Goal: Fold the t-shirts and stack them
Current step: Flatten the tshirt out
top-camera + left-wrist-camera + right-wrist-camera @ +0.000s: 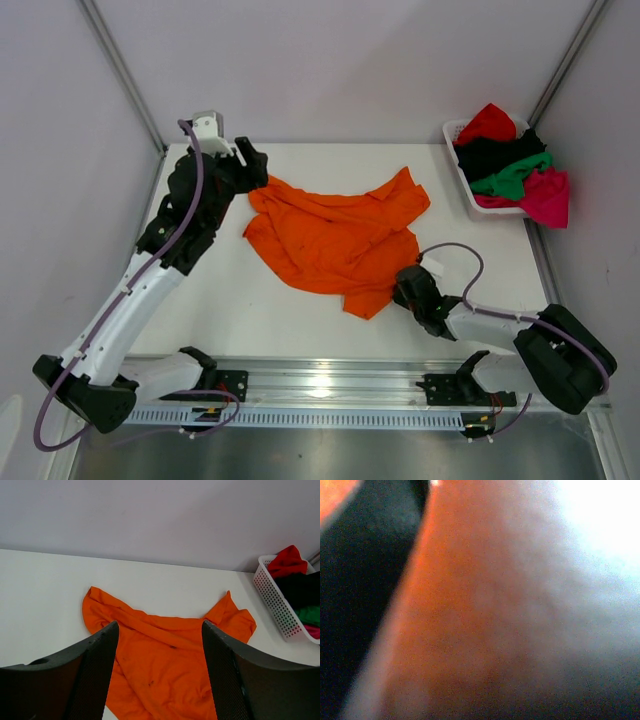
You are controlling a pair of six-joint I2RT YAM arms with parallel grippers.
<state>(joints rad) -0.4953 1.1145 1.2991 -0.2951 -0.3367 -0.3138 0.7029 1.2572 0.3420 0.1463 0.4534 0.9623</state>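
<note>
Right claw (400, 290), top view: pressed together on the near hem of the orange shirt (335, 240), which lies crumpled and unfolded mid-table (230, 300). Left claw (252, 168) is spread in the air, high above the table. Red shirt (487, 122), black shirt (495, 155), green shirt (515, 178) and pink shirt (548, 195) are heaped in a white slatted basket (452, 130) at the far right corner.

Left wrist: left claw (159, 630) gapes wide, with dark textured fingers (95, 665). The orange shirt (165, 665) is soft, matte and wrinkled. The basket (272, 597) wall is perforated.

Right wrist: blurred orange shirt (470, 605) fills the view beside one dark finger (355, 605).

Noted: orange t-shirt (335, 240) soft, creased matt cloth; tabletop (230, 300) smooth matt white; basket (272, 592) perforated white plastic; left claw (159, 625) matt black, textured.
</note>
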